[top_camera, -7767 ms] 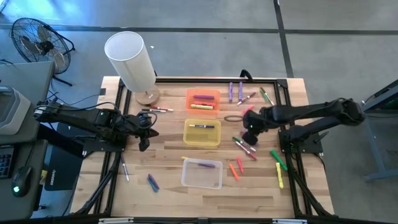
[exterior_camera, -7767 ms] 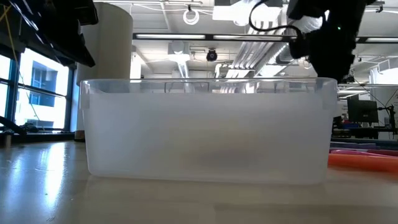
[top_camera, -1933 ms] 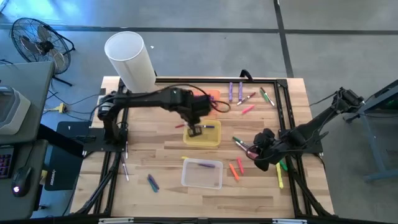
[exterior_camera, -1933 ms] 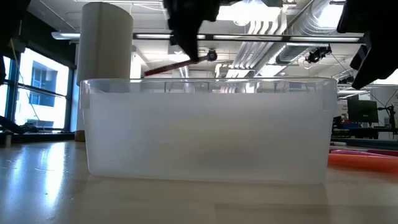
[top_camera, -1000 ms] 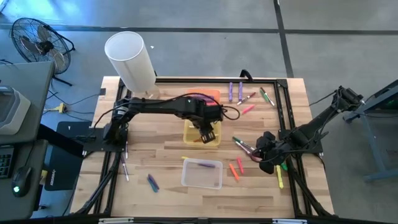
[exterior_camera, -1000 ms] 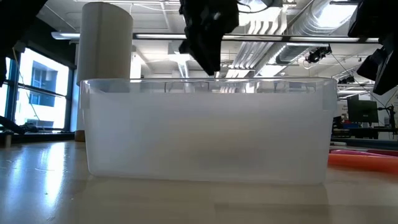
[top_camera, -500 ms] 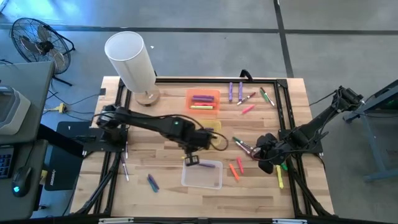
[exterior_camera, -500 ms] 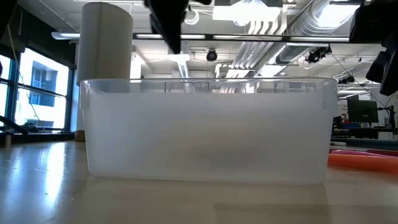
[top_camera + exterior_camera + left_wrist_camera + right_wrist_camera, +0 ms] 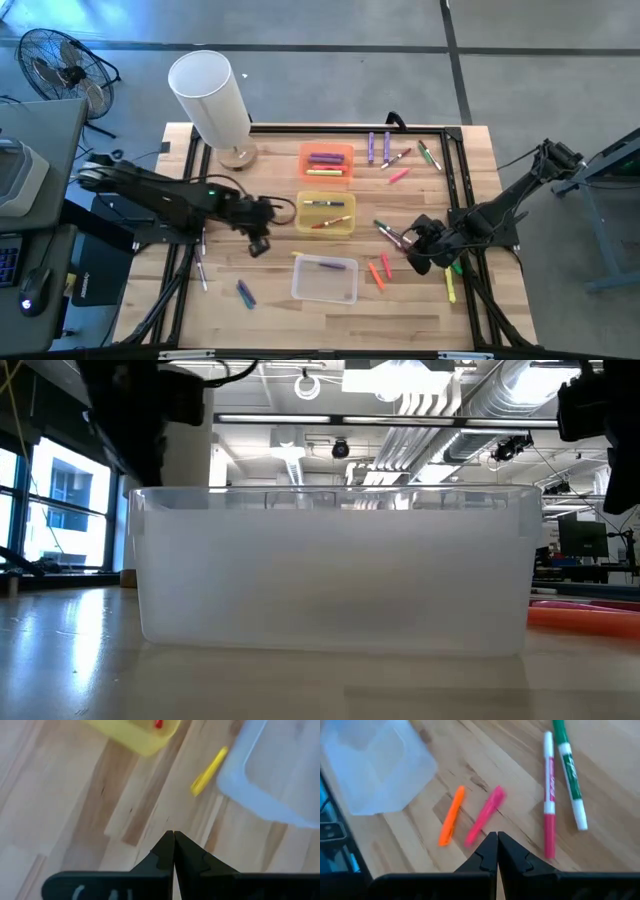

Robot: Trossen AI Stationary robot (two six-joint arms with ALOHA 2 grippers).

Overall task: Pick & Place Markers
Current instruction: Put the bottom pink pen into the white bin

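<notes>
Left gripper (image 9: 257, 246) pressed together, empty, left of yellow bin (image 9: 325, 228). Right gripper (image 9: 496, 838) closed too (nothing pinched, prob.), over markers (image 9: 483, 816) on table (image 9: 270, 300) near clear bin (image 9: 325, 279).

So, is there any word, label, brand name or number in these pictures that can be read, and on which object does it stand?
None can be read.
Green marker, right wrist view: dark print on the barrel, too blurred to read.
Red-and-white marker beside it: red print on the white barrel, too blurred to read.
Orange bin, yellow bin, clear bin: no label visible.
</notes>
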